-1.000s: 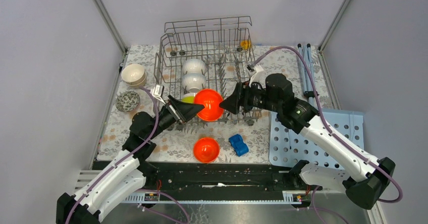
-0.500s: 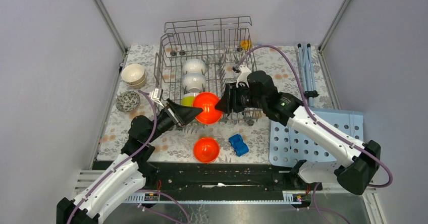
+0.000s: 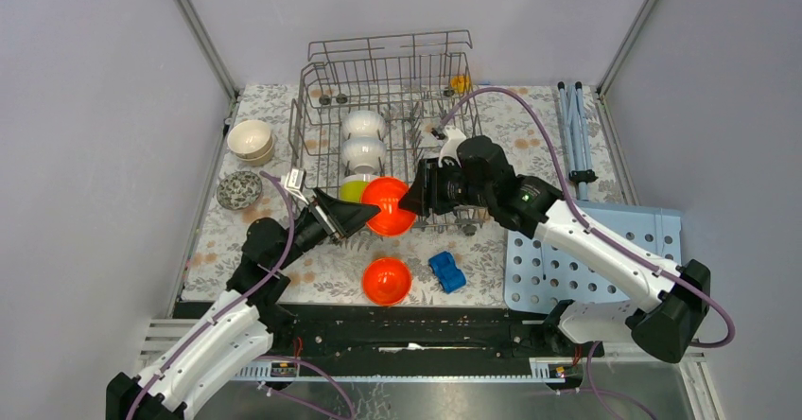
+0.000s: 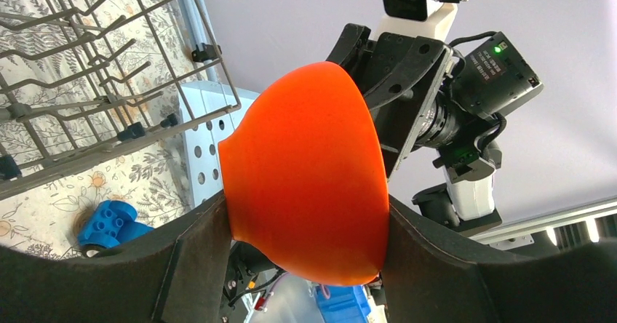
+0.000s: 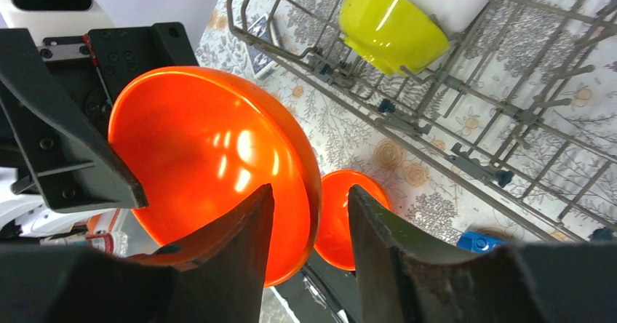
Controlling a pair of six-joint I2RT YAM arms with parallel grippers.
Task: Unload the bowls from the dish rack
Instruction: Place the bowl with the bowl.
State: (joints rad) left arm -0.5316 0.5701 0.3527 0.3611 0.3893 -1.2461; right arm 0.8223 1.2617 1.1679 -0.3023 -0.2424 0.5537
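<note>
A bright orange bowl (image 3: pixel 388 205) (image 4: pixel 305 177) hangs roughly upright just in front of the dish rack (image 3: pixel 388 46), with my left gripper (image 3: pixel 364 214) (image 4: pixel 305 214) shut across its body. My right gripper (image 3: pixel 416 196) (image 5: pixel 309 192) straddles this bowl's rim (image 5: pixel 313 170): one finger is inside, the other outside with a small gap, so it is open. A yellow-green bowl (image 3: pixel 353 187) (image 5: pixel 393 25) and two white bowls (image 3: pixel 363 136) stand in the rack. A second orange bowl (image 3: pixel 386 280) (image 5: pixel 342 221) sits on the mat near the front.
Stacked cream bowls (image 3: pixel 251 139) and a patterned bowl (image 3: pixel 238 190) rest left of the rack. A blue toy car (image 3: pixel 447 271) lies beside the front orange bowl. The light-blue perforated board (image 3: pixel 586 259) lies at the right, under my right arm.
My right gripper has moved left onto the held orange bowl, and its jaws have narrowed around the rim. The left gripper and bowl have shifted slightly toward the front.
</note>
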